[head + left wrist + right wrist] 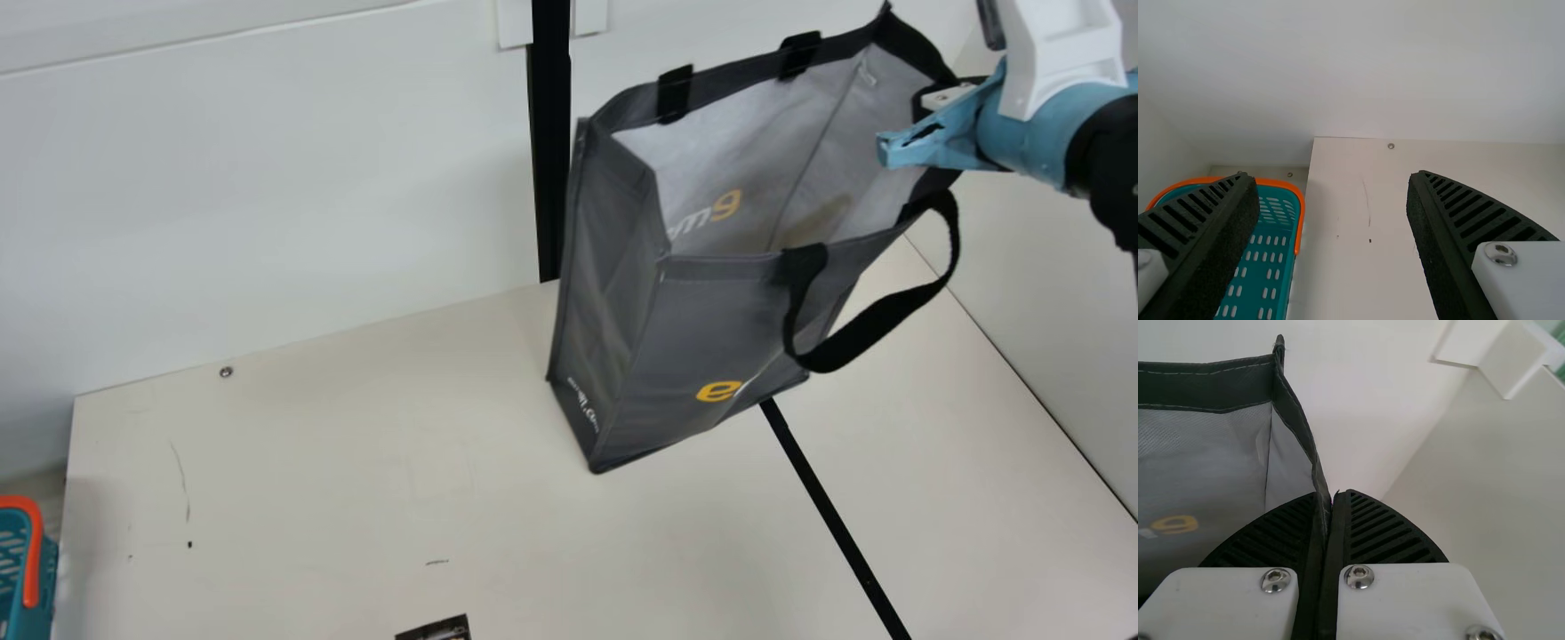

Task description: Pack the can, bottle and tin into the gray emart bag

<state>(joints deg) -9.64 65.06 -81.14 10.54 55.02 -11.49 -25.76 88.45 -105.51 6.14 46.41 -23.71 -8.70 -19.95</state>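
Yellow-and-white lettering (718, 391) marks the front and inner wall of the gray emart bag (702, 329); small white print (584, 407) runs low on its side.

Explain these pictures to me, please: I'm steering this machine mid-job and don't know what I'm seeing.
It is a two-armed robot at a cream table. The main view comes from a camera on its neck, between the arms; the other two come from cameras on its wrists.

The right pincer is shut on the rim of the gray bag, which tilts, mouth open; its inside bottom is hidden. The left pincer is open, with nothing between its fingers.

On the table, a dark item is cut off by the main view's bottom edge; I can't tell what it is. Beside the table is a teal basket.
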